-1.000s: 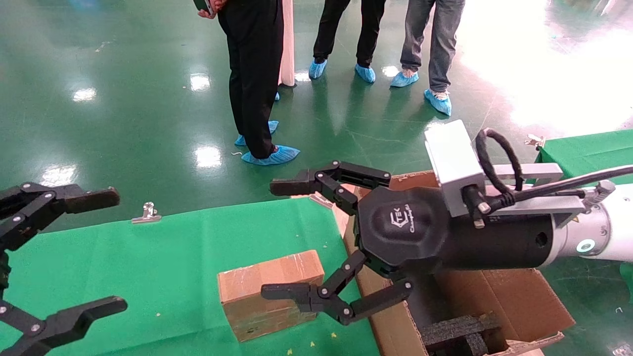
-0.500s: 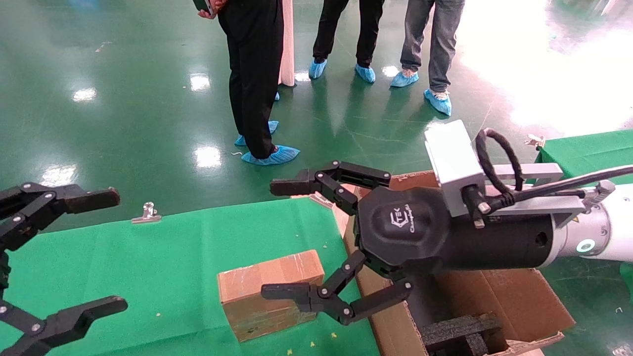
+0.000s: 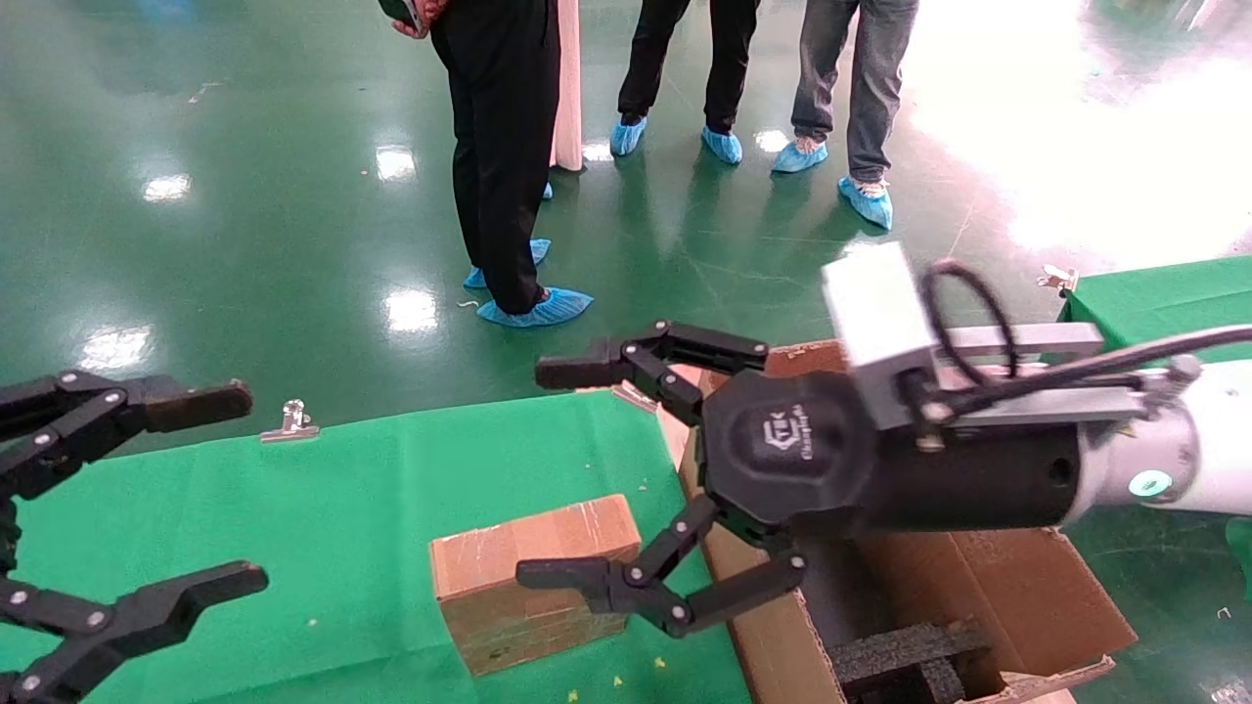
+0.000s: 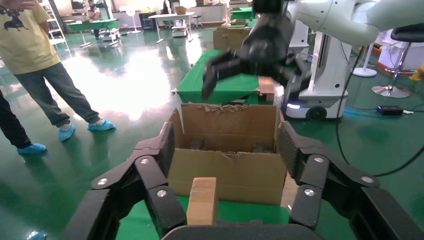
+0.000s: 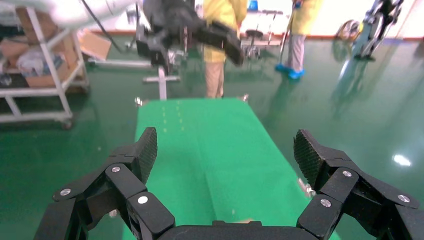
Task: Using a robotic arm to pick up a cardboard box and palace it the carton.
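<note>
Your right pincer [image 3: 553, 469], on the white robotic arm [image 3: 1208, 460] that reaches in from the right, hangs spread wide and empty above the right edge of the green tabletop [image 3: 323, 508]. One finger sits high, out past the tabletop's far edge, and the other sits low, crossing in front of the cardboard box [image 3: 533, 577]. You cannot tell from the head view whether that lower finger touches the box. In the right wrist view both fingers [image 5: 145, 152] stand far apart with only green cloth between them.

The cardboard box stands on a narrow side on the tabletop near its right edge, toward the near side, with its taped broad face toward you. It is just beside the carton [image 3: 988, 596], which stands off the tabletop's right edge with its ragged flaps raised and black foam blocks [image 3: 900, 655] inside. In the left wrist view the box [image 4: 202, 200] shows end-on in front of the carton's near wall [image 4: 225, 170].

Your left pincer [image 3: 147, 499] hovers over the tabletop's left edge, also spread wide and holding nothing, well apart from the box. A metal clip [image 3: 290, 420] grips the cloth at the tabletop's far edge. Three people in blue shoe covers [image 3: 533, 308] stand on the shiny green floor [image 3: 245, 196] beyond the tabletop.
</note>
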